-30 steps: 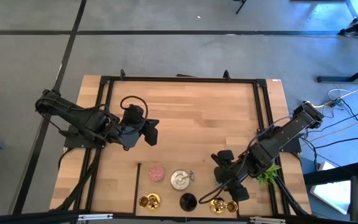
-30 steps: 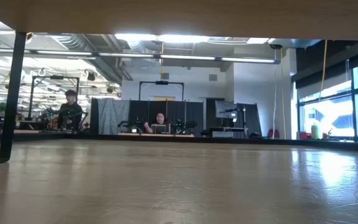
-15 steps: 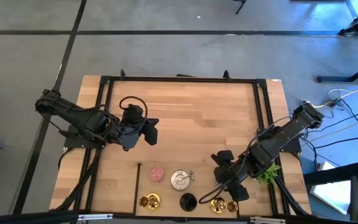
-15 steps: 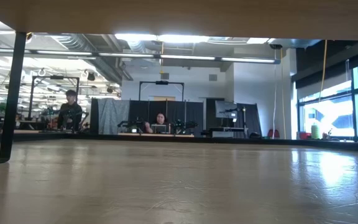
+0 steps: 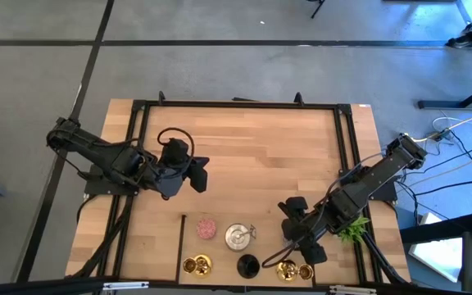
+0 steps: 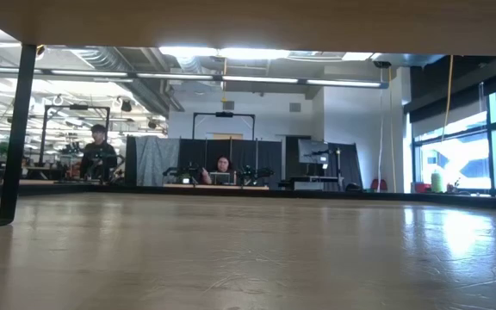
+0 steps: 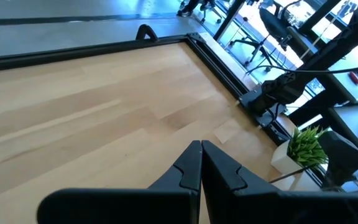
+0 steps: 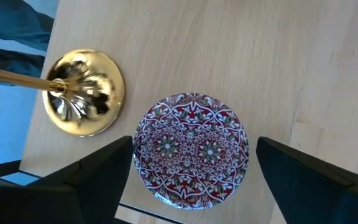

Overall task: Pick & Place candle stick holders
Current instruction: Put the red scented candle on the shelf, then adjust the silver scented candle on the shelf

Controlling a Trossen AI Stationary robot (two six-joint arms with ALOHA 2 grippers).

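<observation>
Along the table's near edge stand the candle stick holders: a pink glittery round one point(image 5: 207, 227), a shiny silver round one point(image 5: 238, 237), a black one point(image 5: 247, 265), and gold ones point(image 5: 197, 265) point(image 5: 286, 270). My right gripper point(image 5: 301, 247) hangs open above a round red-patterned disc point(image 8: 191, 149), which lies flat on the wood. Its fingers stand on either side of the disc and clear of it, with a gold holder point(image 8: 84, 91) beside them. My left gripper point(image 5: 199, 174) waits shut above the table's left middle, its fingers point(image 7: 201, 168) closed on nothing.
A green spiky plant point(image 5: 352, 230) in a white pot point(image 7: 284, 158) stands at the right edge beside the right arm. A black frame point(image 5: 236, 105) runs around the table. A thin black strip point(image 5: 182, 246) lies left of the holders. People sit at benches point(image 6: 222, 172) far behind.
</observation>
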